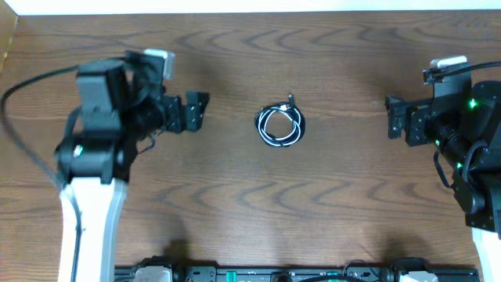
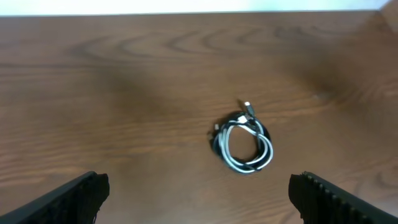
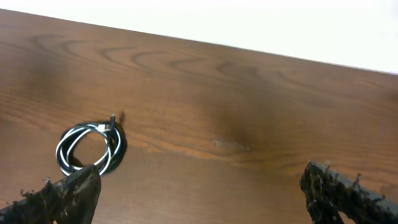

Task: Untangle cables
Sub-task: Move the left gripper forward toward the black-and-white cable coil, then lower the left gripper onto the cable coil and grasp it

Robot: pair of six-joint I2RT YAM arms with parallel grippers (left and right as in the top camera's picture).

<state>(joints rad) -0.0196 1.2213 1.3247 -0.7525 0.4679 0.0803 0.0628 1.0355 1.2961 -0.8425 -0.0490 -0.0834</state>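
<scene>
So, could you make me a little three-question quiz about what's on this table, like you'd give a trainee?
1. True or false: the left gripper is holding the cables.
2. Where do the cables lie? A) coiled together on the table, between the two arms; B) at the table's far edge; C) hanging off its front edge.
3. Fill in: one cable is black, the other is ____.
Key: 1 false; the left gripper and the right gripper are both open and empty. 2 A. 3 white.
</scene>
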